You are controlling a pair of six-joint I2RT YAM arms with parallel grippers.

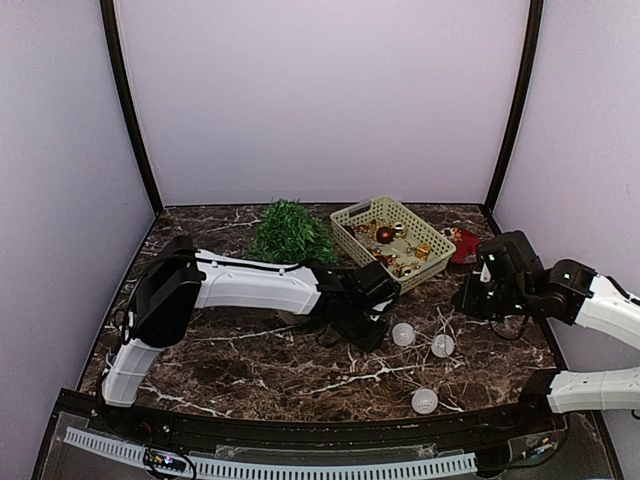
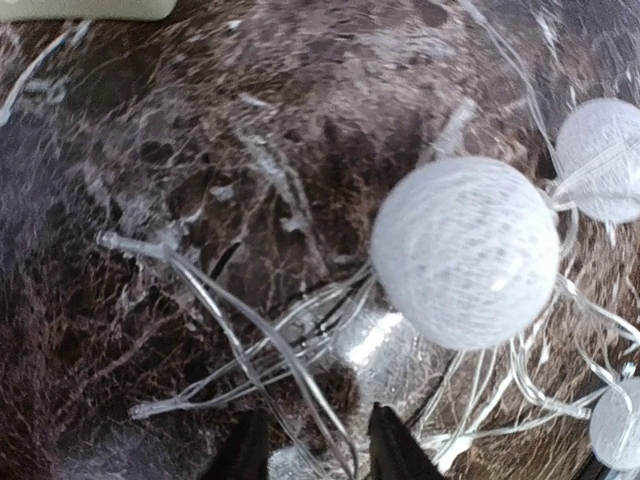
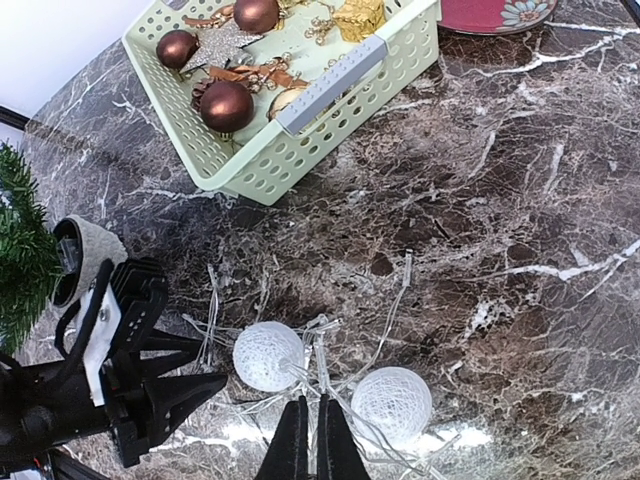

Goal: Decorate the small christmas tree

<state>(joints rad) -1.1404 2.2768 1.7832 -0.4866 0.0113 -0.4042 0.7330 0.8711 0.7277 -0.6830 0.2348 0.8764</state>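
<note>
Firstly, note small christmas tree (image 1: 290,232) upright at rear of desk (image 1: 250,370), just left of basket (image 1: 352,240). Bring left end effector (image 2: 320,445), half open astride clear light string (image 2: 250,340), down onto wires, not onto white ball (image 2: 465,250). Leave right end effector (image 3: 310,440), nearly closed and seemingly empty, aside to avoid tangling.

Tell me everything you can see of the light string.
The light string is a tangle of thin clear wire with white thread-wound balls; three show from above. It lies loose on the marble table, on the near side of the basket. Some wires run between the fingers of the open left claw; contact unclear.
</note>
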